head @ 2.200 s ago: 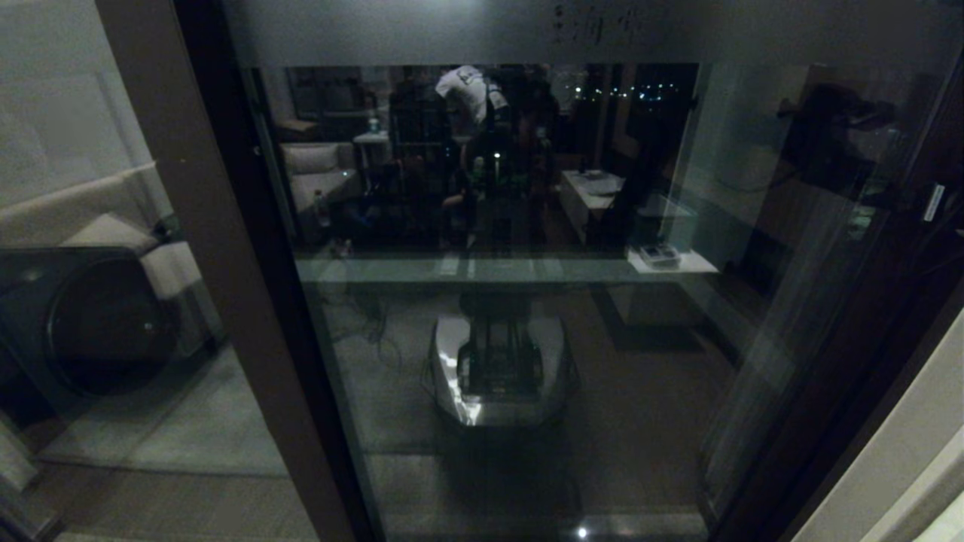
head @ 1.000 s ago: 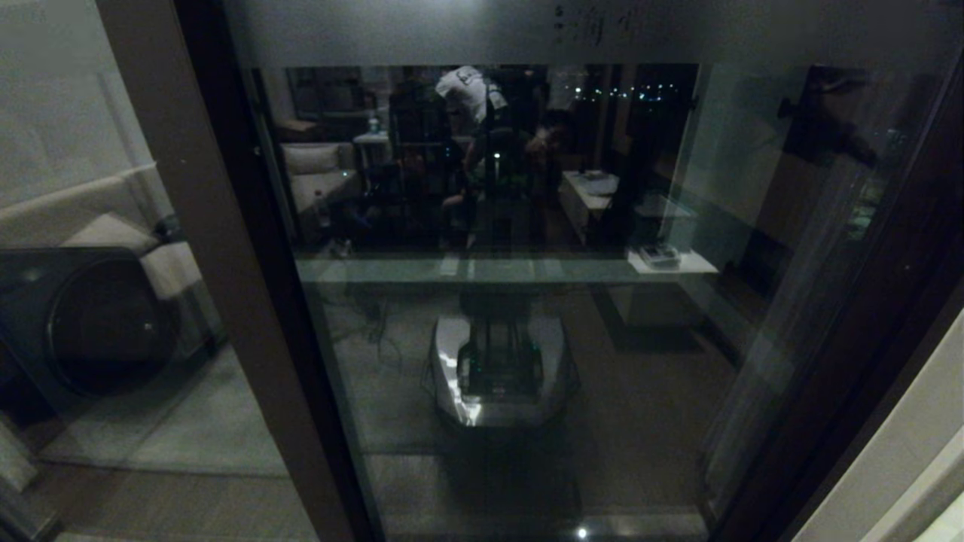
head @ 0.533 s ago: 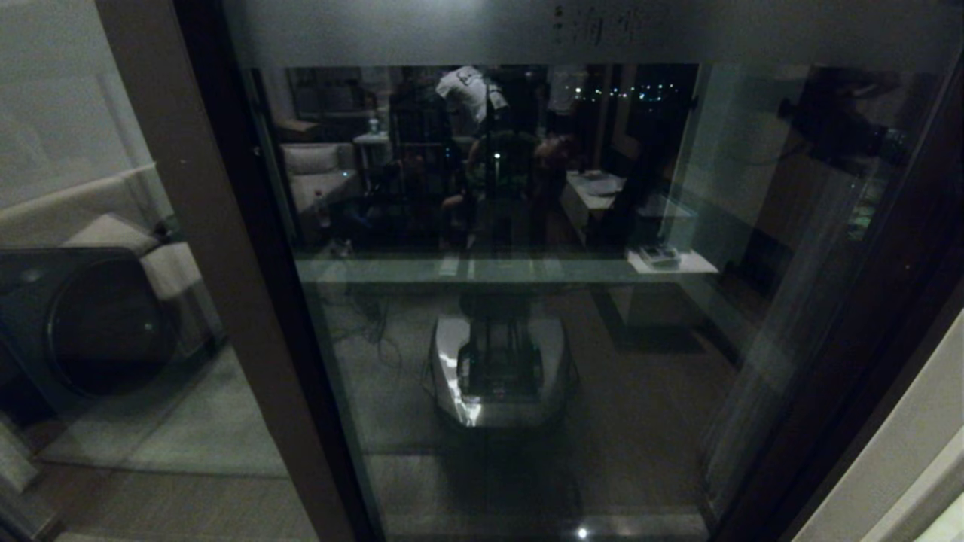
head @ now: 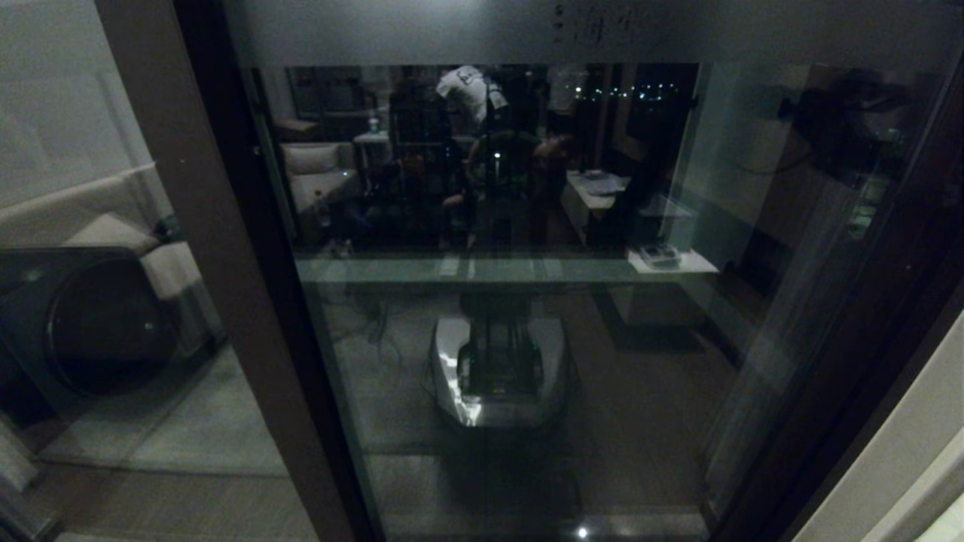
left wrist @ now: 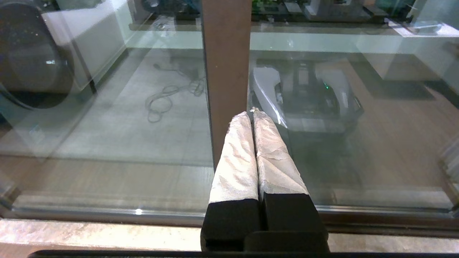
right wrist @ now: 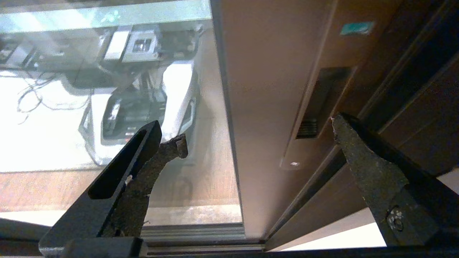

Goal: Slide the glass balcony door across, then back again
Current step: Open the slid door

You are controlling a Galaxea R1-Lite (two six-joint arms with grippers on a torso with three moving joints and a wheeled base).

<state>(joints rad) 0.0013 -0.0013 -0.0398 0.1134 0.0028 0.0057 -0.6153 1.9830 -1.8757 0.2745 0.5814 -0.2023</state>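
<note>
The glass balcony door (head: 527, 339) runs past every edge of the head view; the characters on its frosted strip (head: 595, 26) are too dim to read, and both arms stay outside that view

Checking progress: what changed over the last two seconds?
The right arm left the head view's right edge; its reflection in the glass rose slightly. Right tool open facing the recessed slot handle, gripping nothing. Dark-brown-framed glass balcony door unmoved; left tool shut, parked.

Left gripper (left wrist: 253, 111) fingers pressed together, tips just short of brown frame upright (left wrist: 226, 64); glass (left wrist: 107, 118) either side.
</note>
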